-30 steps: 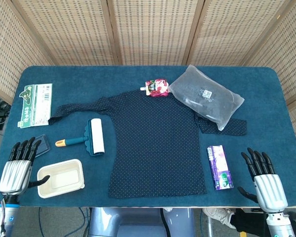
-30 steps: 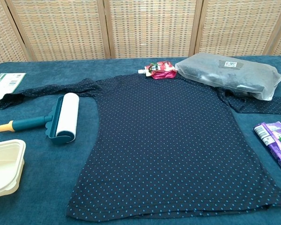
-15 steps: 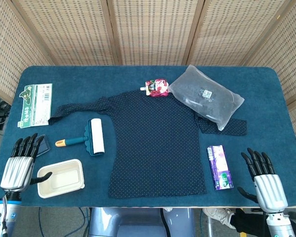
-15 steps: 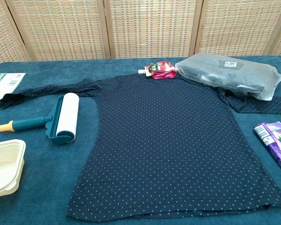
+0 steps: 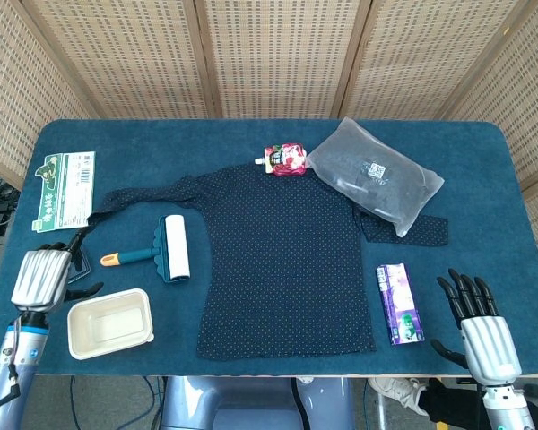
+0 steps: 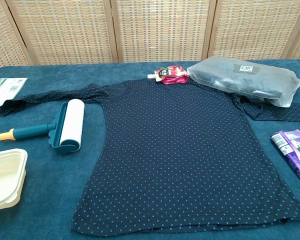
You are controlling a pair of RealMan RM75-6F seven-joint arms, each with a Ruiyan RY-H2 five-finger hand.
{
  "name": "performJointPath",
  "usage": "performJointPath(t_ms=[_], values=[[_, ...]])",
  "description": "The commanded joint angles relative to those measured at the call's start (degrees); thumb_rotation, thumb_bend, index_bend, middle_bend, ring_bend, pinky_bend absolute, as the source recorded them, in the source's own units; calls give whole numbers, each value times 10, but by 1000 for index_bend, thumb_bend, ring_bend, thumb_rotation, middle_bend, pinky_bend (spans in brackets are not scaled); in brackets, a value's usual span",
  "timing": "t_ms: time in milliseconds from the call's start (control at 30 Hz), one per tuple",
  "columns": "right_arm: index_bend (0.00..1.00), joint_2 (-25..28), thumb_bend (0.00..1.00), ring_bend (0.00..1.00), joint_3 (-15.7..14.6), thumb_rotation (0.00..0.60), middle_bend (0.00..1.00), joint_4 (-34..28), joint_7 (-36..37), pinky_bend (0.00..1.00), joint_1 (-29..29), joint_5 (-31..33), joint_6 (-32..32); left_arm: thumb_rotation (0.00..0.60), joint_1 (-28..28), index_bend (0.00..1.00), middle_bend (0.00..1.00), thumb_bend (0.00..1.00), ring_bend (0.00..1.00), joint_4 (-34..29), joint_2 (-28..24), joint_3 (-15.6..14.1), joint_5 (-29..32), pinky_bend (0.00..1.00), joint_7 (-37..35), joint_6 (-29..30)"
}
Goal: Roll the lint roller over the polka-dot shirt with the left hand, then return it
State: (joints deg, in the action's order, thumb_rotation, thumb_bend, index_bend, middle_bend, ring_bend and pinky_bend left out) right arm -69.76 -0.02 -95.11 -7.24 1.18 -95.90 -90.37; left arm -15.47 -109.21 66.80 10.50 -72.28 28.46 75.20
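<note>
Here the left hand holds nothing; how far its fingers spread cannot be told. The lint roller lies just right of it, beside the polka-dot shirt. The right hand is empty, fingers spread.

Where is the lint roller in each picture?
Head view: the lint roller lies left of middle, just off the shirt's left edge, above the tray.
Chest view: it lies at the left, white roll pointing away, yellow handle tip toward the left edge, tray at the lower left.
Shared landmark: the red pouch at the shirt's collar shows in both.
</note>
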Motion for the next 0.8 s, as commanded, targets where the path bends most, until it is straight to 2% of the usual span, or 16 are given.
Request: performJointPath(t_ms=[33,167,300,367,433,800], values=[[0,0,94,0,0,600,0,1,1,0,0,2,2,600,-47,269,813,140,646,26,-5,29,74,612,1,-66],[0,-2,94,0,2,600,0,3,2,0,1,6,4,600,-86,309,872,151,698,58,-1,41,141,643,17,-114],[0,-3,94,0,2,600,0,5,1,0,1,7,5,600,-117,354,886,159,710,87,9,44,195,649,34,-144],[0,-4,94,0,2,600,0,6,0,0,2,8,6,600,-128,357,887,193,710,96,13,43,211,649,40,-154],[0,-5,94,0,3,600,0,6,0,0,2,9,7,600,-142,356,888,226,711,110,19,38,233,650,53,-166],[0,-4,94,0,6,600,0,9,6,0,3,14,6,600,-195,376,897,229,717,157,65,6,302,652,98,-189]])
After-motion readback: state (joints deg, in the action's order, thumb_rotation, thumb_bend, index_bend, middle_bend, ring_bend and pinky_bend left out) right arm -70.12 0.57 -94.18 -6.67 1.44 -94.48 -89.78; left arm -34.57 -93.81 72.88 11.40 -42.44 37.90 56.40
